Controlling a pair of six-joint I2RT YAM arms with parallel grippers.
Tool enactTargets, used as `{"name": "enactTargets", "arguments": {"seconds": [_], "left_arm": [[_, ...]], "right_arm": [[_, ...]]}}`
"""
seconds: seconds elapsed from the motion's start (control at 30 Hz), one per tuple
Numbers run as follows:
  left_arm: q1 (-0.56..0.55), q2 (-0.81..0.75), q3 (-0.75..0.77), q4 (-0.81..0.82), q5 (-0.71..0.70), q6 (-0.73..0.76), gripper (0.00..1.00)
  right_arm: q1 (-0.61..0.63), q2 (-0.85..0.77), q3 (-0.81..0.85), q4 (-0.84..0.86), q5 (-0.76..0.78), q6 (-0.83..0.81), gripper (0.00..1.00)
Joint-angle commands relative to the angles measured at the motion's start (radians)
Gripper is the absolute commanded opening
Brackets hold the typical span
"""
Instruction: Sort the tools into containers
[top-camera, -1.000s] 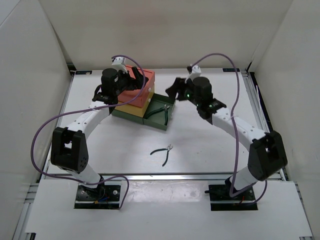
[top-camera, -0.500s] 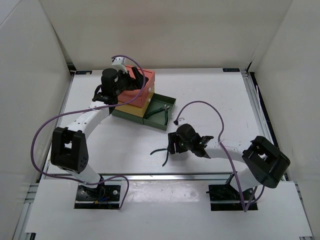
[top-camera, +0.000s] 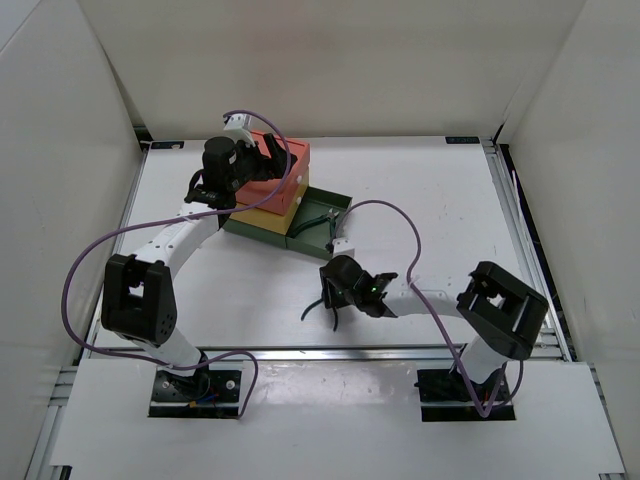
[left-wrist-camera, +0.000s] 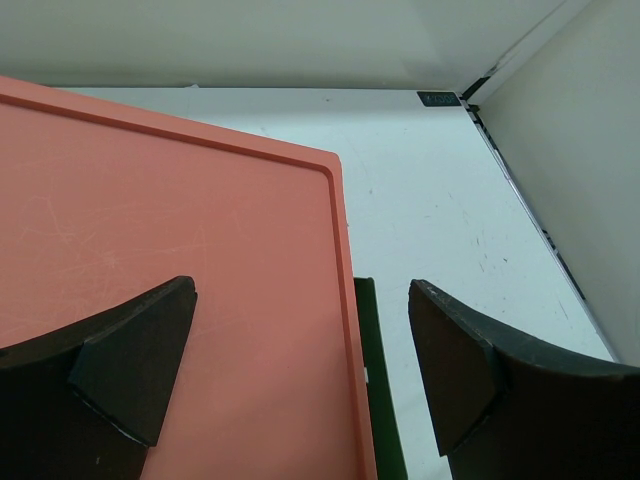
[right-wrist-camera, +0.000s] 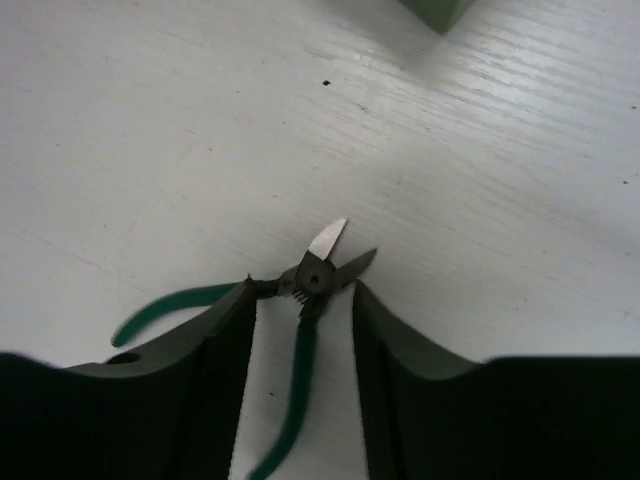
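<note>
**Ana:** Since the pliers (right-wrist-camera: 315, 275) lie flat on the tabletop (right-wrist-camera: 150, 100), apart from the stacked boxes, where would you take hold of them?

**Ben:** Right at the joint. The right jaws are placed for that. They stand roughly half open and low over the tabletop, one finger on each side of the joint. One green handle runs back between them and the other curves out to the left. They hold nothing, and I see white tabletop between the fingers and the handle.

**Ana:** How do you expect the pliers to handle?

**Ben:** They look small, hard and stiff, so I'd judge them light. The bare steel head is probably slick, while the green sleeves should give more friction. The handles are splayed, so squeezing them may fold them together and shift the tool.

**Ana:** So not by one handle alone?

**Ben:** I'd avoid that, because the head could swing or droop. A pinch across the joint or just behind it should keep the weight centred. The pliers also lie very low, so the fingertips have to come almost to the surface.

**Ana:** And the other arm?

**Ben:** The left jaws are spread as wide as they go above the lid of the red box (left-wrist-camera: 150, 220), gripping nothing. The green drawer (top-camera: 346, 218) below is pulled out, with a second pair (top-camera: 322, 222) inside.
</note>
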Motion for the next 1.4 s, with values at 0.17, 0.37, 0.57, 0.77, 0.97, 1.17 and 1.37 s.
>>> {"name": "enactTargets", "arguments": {"seconds": [0.17,0.37,0.57,0.77,0.97,1.17,1.37], "left_arm": [[0.002,0.01,-0.044,-0.188,-0.022,-0.004,0.99],[0.0,0.007,-0.047,-0.188,-0.014,-0.004,0.99],[0.002,-0.002,-0.047,-0.188,-0.016,-0.006,0.99],[0.002,-0.015,-0.05,-0.191,-0.019,-0.006,0.99],[0.002,-0.012,-0.052,-0.188,-0.016,-0.009,0.99],[0.002,-0.012,-0.062,-0.179,-0.016,-0.009,0.99],[0.002,0.001,-0.053,-0.176,-0.013,-0.009,0.99]], "right_arm": [[0.041,0.071,-0.011,-0.272,0.129,0.06,0.23],[0.041,-0.008,-0.04,-0.309,0.178,0.064,0.14],[0.044,-0.002,-0.014,-0.321,0.184,0.042,0.04],[0.041,-0.097,0.045,-0.37,0.285,-0.01,0.0],[-0.014,-0.159,0.199,-0.382,0.344,-0.162,0.0],[-0.156,-0.084,0.395,-0.296,0.246,-0.286,0.0],[-0.284,0.12,0.625,-0.21,0.05,-0.357,0.0]]}}
